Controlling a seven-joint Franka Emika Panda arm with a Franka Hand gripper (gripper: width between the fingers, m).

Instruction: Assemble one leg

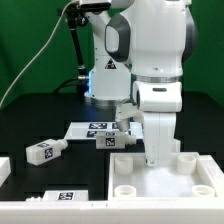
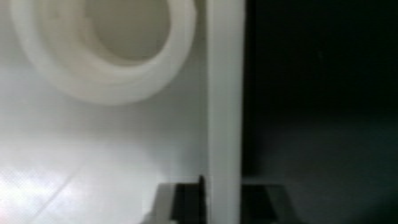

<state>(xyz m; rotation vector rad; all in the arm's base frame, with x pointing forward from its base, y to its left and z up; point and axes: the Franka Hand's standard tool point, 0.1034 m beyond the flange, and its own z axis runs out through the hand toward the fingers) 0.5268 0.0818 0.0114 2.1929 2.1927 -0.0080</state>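
Observation:
The large white tabletop point(image 1: 196, 184) lies at the front on the exterior view's right, with round sockets in its corners. My gripper point(image 1: 152, 160) reaches down onto its far rim. In the wrist view the gripper point(image 2: 224, 192) straddles the tabletop's thin upright wall point(image 2: 222, 90), a dark finger point(image 2: 185, 203) pressed against each side of it. A round socket point(image 2: 111, 50) shows beside the wall. One leg point(image 1: 46, 151), white with a marker tag, lies on the black table at the exterior view's left. A second leg point(image 1: 113, 140) lies just behind the tabletop.
The marker board point(image 1: 88, 127) lies flat behind the second leg, in front of the arm's base point(image 1: 103, 88). Another white tagged part point(image 1: 62, 197) lies at the front left. A white piece point(image 1: 4, 170) shows at the left edge.

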